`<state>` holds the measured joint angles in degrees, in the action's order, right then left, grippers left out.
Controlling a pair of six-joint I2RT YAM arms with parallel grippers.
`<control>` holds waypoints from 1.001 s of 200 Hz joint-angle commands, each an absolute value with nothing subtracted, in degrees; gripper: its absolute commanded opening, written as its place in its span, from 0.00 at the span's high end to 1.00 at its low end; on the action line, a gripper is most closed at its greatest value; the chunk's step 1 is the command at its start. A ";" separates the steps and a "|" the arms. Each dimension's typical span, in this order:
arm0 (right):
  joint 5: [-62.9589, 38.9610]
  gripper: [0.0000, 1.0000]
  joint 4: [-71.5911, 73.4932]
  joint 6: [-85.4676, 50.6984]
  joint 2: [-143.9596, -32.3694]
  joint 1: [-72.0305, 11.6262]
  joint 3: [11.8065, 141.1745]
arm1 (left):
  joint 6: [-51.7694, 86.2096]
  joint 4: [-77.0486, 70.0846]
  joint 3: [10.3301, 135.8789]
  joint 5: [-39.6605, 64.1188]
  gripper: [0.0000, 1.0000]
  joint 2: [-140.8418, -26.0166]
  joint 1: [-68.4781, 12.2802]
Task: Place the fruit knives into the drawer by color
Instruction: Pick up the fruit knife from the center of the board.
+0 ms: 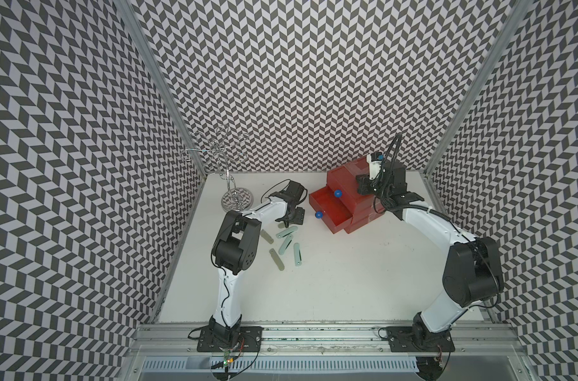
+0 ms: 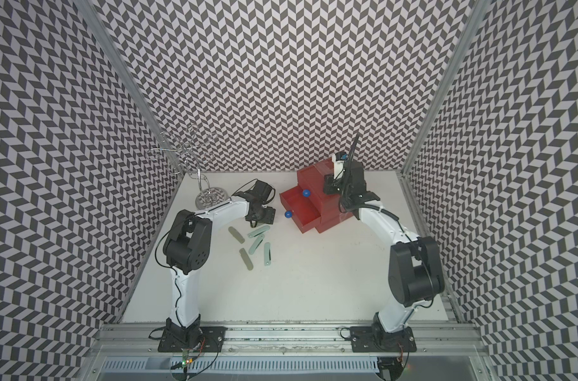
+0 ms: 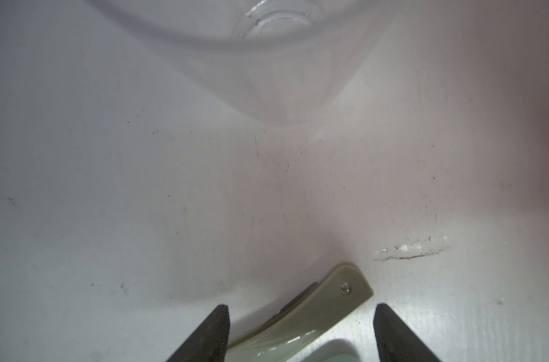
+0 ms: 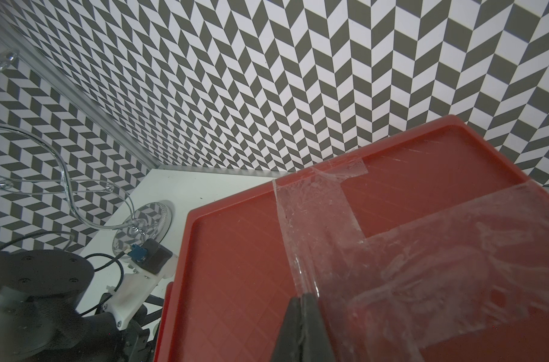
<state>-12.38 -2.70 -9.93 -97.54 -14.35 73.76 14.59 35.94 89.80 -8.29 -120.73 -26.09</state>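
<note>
Several fruit knives (image 1: 286,245) are being seen scattered on the bench (image 1: 314,280) near the drawer (image 1: 343,201). One grey-olive knife (image 3: 335,294) is being straddled by the spread left hand (image 3: 301,305). It is being judged light, stiff, slick and thin, so a mid-length pinch across its narrow edges is being favoured. The pressed-together right hand (image 4: 303,296) is being held at the drawer's top.
</note>
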 commanded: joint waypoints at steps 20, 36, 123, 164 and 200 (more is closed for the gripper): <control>-14.50 1.00 -20.48 -11.45 -107.58 -15.12 67.06 | 14.33 36.74 88.64 -8.99 0.26 -122.28 -25.08; -14.50 1.00 -20.53 -11.50 -107.56 -15.19 67.06 | 14.39 36.49 88.18 -8.63 0.26 -122.19 -24.58; -14.59 1.00 -20.41 -11.55 -107.76 -15.12 67.06 | 17.44 35.51 85.00 -6.50 0.27 -121.50 -20.09; -14.58 1.00 -20.39 -11.55 -107.83 -15.14 67.02 | 18.46 35.68 84.11 -6.44 0.31 -121.09 -19.20; -14.59 1.00 -20.29 -11.52 -107.94 -15.19 67.04 | 19.77 35.95 83.60 -4.95 0.35 -120.69 -19.40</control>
